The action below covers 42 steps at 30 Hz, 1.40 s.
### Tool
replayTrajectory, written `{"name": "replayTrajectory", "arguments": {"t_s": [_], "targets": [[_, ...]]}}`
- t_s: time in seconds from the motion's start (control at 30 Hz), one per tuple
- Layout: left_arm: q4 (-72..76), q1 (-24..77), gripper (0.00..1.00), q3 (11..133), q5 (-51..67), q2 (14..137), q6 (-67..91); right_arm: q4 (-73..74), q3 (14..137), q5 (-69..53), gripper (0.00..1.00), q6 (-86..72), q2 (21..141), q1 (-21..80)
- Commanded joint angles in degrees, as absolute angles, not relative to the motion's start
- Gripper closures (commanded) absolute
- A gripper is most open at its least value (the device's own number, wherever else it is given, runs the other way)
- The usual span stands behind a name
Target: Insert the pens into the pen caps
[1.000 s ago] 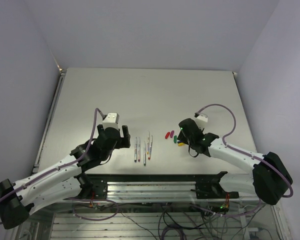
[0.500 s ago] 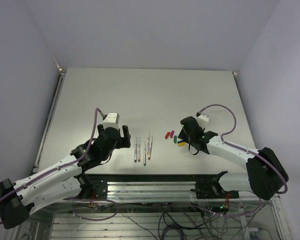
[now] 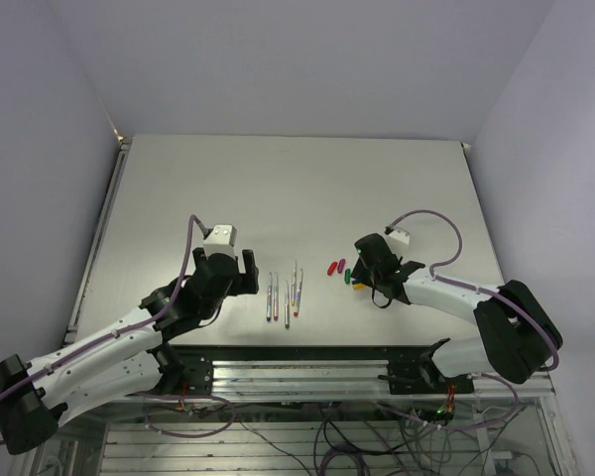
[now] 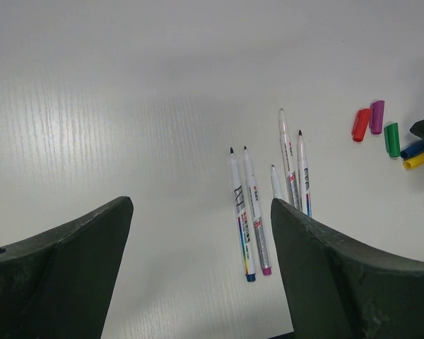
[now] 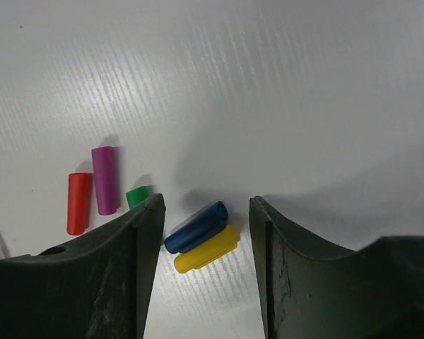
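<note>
The worktop (image 3: 278, 178) is a matte, pale board with a fine linear grain. Five pens (image 4: 268, 191), thin white printed barrels with dark pointed tips, lie nearly parallel by the middle of the near edge, tips toward the far edge. The caps (image 3: 342, 270), short glossy plastic cylinders, sit just to their right: the red cap (image 5: 78, 203) and magenta cap (image 5: 104, 179) are side by side, the green cap (image 5: 136, 195) is next to them, and the blue cap (image 5: 196, 227) and yellow cap (image 5: 205, 248) touch. The left gripper (image 4: 200, 208) hangs left of the pens, its blunt dark jaws wide apart and empty. The right gripper (image 5: 205, 205) is parted too and grips nothing, with the blue and yellow caps showing between its jaws. Since a second ago the right arm (image 3: 456, 297) has swung its elbow inward, while the pens, the caps and the left gripper have not moved. One right finger (image 5: 127, 282) hides part of the green cap, and a left finger (image 4: 353, 275) cuts off the ends of three pens.
</note>
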State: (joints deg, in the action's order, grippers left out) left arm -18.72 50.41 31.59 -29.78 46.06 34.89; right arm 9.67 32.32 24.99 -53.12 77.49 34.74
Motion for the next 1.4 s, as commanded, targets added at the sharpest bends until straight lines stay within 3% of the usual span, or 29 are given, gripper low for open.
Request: {"name": "replayTrajectory", "arguments": {"t_s": [0.0,1.0,1.37], "targets": [[-17.83,50.35,0.10,31.21,-29.97,45.31,34.37,7.85,31.32,25.16,0.49,-53.07,78.71,34.30],[-17.57,50.30,0.11,31.08,-30.23,45.05,35.07,9.34,27.36,20.25,0.50,-59.64,79.73,38.97],[-17.18,50.31,0.11,31.03,-30.74,46.13,35.41,6.89,28.27,16.97,0.50,-55.45,82.03,41.01]]}}
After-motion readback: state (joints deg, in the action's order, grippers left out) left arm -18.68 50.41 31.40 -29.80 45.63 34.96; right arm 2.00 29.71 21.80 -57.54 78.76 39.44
